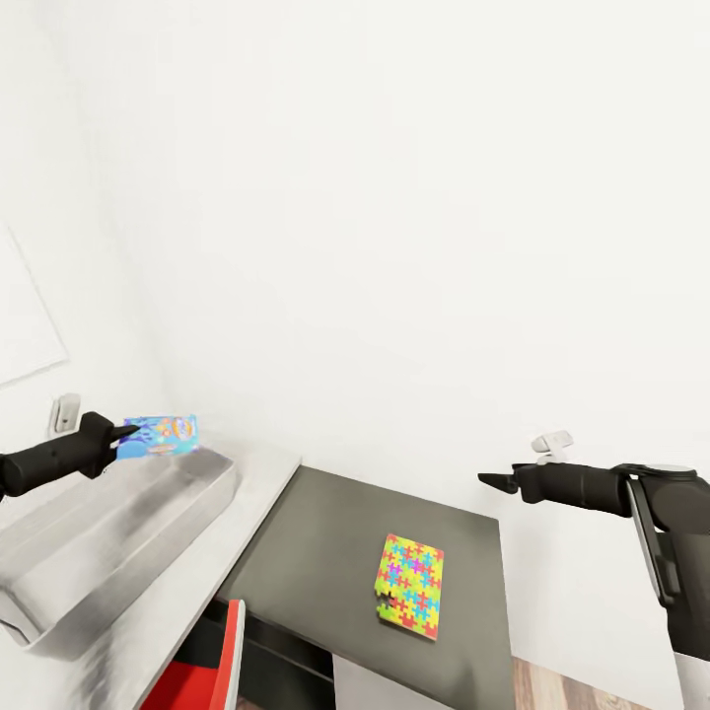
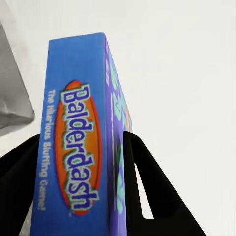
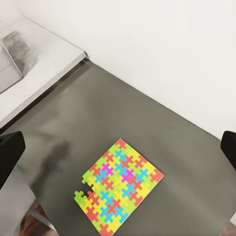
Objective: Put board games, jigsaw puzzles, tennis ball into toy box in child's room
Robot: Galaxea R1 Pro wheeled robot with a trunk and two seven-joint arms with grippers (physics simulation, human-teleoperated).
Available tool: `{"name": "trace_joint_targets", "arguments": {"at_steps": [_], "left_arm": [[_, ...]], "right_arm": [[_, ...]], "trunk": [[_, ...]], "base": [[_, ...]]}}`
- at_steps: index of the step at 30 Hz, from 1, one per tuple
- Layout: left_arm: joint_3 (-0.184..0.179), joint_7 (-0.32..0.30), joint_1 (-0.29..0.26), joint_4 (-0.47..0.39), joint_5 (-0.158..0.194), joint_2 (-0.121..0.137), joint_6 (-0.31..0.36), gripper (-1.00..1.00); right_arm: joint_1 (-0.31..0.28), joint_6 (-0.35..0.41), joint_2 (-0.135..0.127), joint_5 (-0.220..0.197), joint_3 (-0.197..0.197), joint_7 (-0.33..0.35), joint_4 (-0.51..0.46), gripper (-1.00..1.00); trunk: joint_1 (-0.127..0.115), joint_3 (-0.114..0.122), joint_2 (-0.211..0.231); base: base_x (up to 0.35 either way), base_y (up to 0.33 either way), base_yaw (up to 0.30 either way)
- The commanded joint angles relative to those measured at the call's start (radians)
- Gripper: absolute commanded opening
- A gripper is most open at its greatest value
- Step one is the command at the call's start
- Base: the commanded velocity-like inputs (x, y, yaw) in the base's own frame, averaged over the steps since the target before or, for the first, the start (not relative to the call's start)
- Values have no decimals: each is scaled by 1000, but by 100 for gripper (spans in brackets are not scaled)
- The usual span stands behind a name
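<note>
My left gripper is shut on a blue board game, held on edge just above the far end of the light grey toy box. In the left wrist view the blue box reads "Balderdash" and sits between the two black fingers. One multicolour jigsaw puzzle lies flat on a dark grey surface beside the pale table. My right gripper hovers open above and to the right of the puzzle, holding nothing.
The white wall stands close behind the table and the dark surface. A red object sits low at the front below the table edge. Wood floor shows at the bottom right. A corner of the toy box appears in the right wrist view.
</note>
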Motion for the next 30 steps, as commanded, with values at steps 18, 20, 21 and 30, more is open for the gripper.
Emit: {"name": "trace_joint_targets", "arguments": {"at_steps": [18, 20, 21, 30], "left_arm": [[-30, -33, -167, 471, -160, 34, -106, -100], [-99, -42, -197, 538, -168, 32, -159, -100], [-127, -43, -212, 554, -169, 32, -174, -100], [-265, -47, -267, 607, -241, 22, -262, -100]], "right_arm": [[-3, 6, 3, 9, -1, 10, -1, 100], [-3, 6, 3, 9, -1, 10, -1, 100], [-3, 6, 2, 9, -1, 10, -1, 100], [-3, 6, 1, 9, -1, 10, -1, 100]], "trunk": [[1, -8, -2], [1, -11, -2], [1, -13, -2], [1, -27, -2]], "base": [[0, 0, 0], [0, 0, 0], [0, 0, 0], [0, 0, 0]]}}
